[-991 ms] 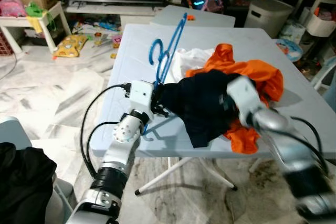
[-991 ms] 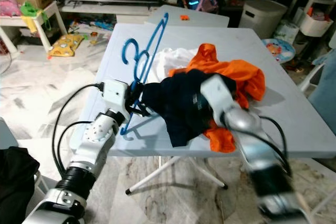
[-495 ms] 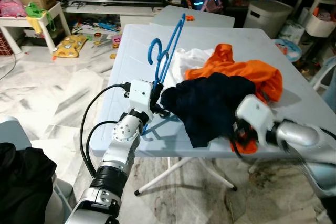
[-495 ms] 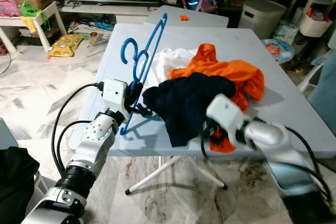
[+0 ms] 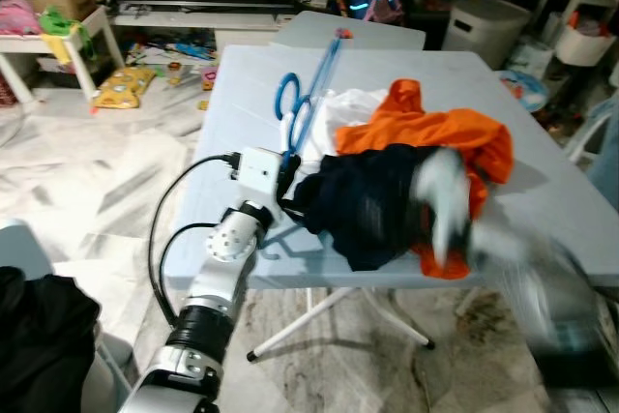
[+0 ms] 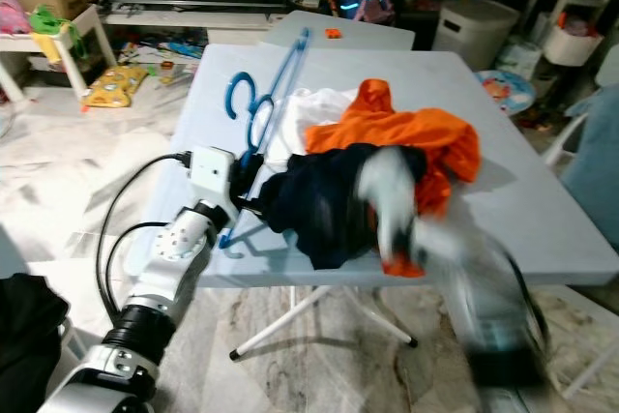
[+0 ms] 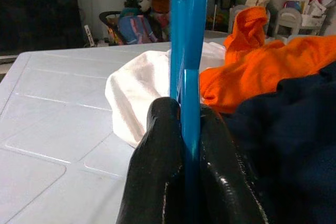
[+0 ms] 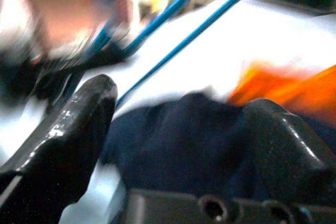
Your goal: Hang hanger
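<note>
A blue hanger (image 5: pixel 308 103) stands tilted on edge on the pale blue folding table (image 5: pixel 242 94), its hook pointing up. My left gripper (image 7: pixel 184 109) is shut on the hanger's lower bar (image 7: pixel 188 35), by the table's front left edge. A navy garment (image 5: pixel 368 210) lies heaped beside it, with an orange garment (image 5: pixel 435 132) and a white one (image 5: pixel 353 108) behind. My right arm (image 5: pixel 447 212) is a blur over the navy and orange cloth. My right gripper (image 8: pixel 178 114) is open above the navy garment (image 8: pixel 178 145), its fingers wide apart.
A second table (image 5: pixel 348 31) stands behind this one. A white side table (image 5: pixel 58 36) with a cardboard box and toys on the floor (image 5: pixel 126 84) are at the far left. A white bin (image 5: pixel 488 26) sits far right. Dark cloth (image 5: pixel 39 336) lies lower left.
My right arm moved off the navy garment toward the table's right side, then swung back over the clothes, blurred by motion. My left gripper has kept hold of the hanger. The camera shifted slightly.
</note>
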